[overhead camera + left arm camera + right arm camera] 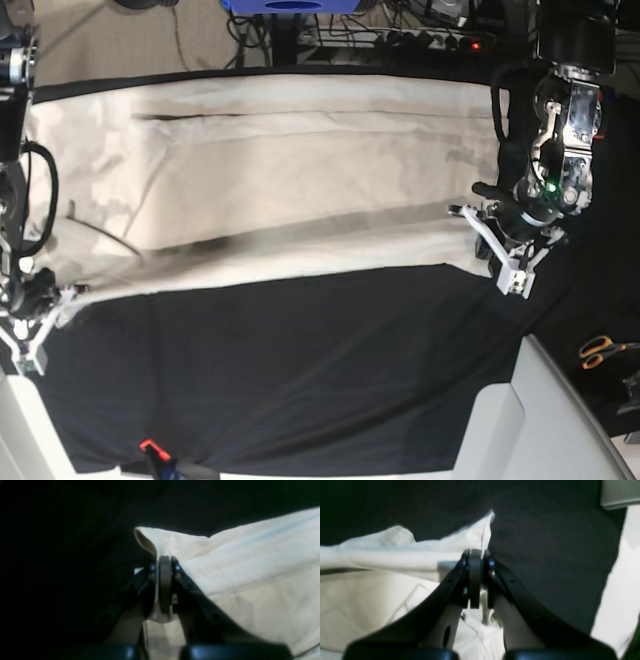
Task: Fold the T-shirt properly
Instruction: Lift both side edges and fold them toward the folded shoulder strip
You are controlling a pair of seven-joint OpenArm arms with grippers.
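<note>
Currently, the T-shirt (280,170) is spread across the black-covered table (300,370); one edge is pinched at each end by the left gripper (165,562) and right gripper (475,555), fingers clamped, so the fold is carried evenly.

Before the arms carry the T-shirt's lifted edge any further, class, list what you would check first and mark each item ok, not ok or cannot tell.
1. Left gripper shut on the T-shirt: ok, cloth is pinched between its closed jaws.
2. Right gripper shut on the T-shirt: ok, a corner of cloth pokes out past its tips.
3. Held edge taut between the two grippers: ok, in the base view it runs fairly straight.
4. Rest of the shirt flat on the black table cover: not ok, creases show.
5. Only one layer pinched: cannot tell.
6. Scissors away from the cloth: ok.
</note>
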